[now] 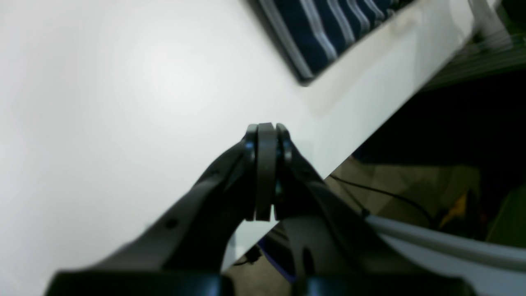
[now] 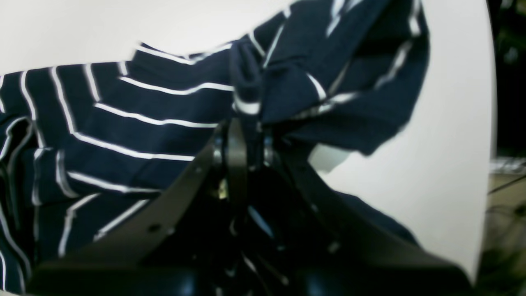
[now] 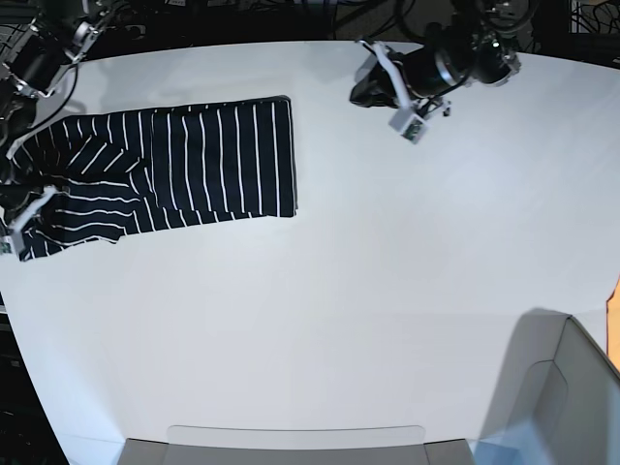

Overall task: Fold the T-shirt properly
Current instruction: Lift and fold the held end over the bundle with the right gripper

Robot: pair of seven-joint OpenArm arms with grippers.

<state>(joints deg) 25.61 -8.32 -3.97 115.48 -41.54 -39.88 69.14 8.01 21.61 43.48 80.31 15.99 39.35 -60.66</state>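
Right fingers pinch a bunched fold of the T-shirt; left fingers hover clenched, empty, above the table.

- My right gripper is blurred in its wrist view, and the T-shirt runs off that picture's left and top edges.
- My left wrist view catches only a blurred corner of the T-shirt, cut by the top edge.
- In the base view my right gripper sits at the left edge, too dark to make out.
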